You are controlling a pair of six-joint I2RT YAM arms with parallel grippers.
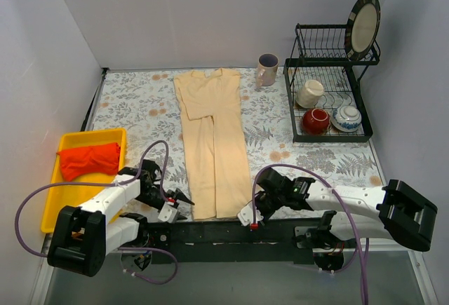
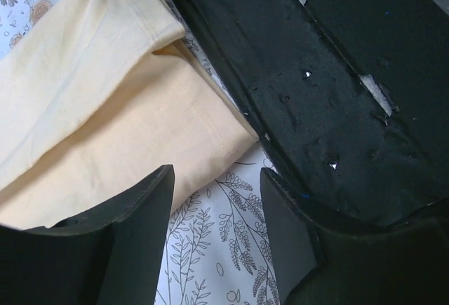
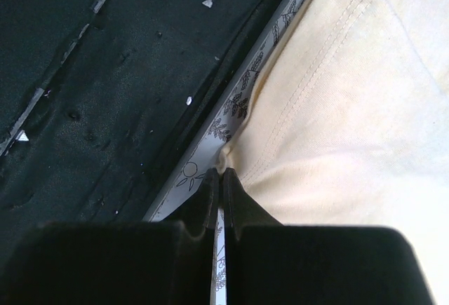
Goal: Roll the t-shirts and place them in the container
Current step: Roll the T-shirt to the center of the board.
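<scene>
One pale beige t-shirt point(image 1: 214, 144) lies on the leaf-print table cover, folded into a long narrow strip with its hem toward me. My left gripper point(image 1: 181, 200) is open and empty beside the hem's left corner. In the left wrist view its jaws point(image 2: 217, 200) stand apart over bare cover, and the shirt's corner point(image 2: 105, 95) is just ahead of them. My right gripper point(image 1: 249, 214) is at the hem's right corner. In the right wrist view it point(image 3: 219, 175) is shut on a small pinch of the shirt's edge point(image 3: 351, 109).
A yellow tray point(image 1: 91, 134) with an orange cloth point(image 1: 88, 159) stands at the left. A mug point(image 1: 266, 69) stands to the right of the shirt's far end. A black dish rack point(image 1: 330, 87) with a plate point(image 1: 365, 24), a cup and bowls is at the back right. A black base bar point(image 1: 210, 233) runs along the near edge.
</scene>
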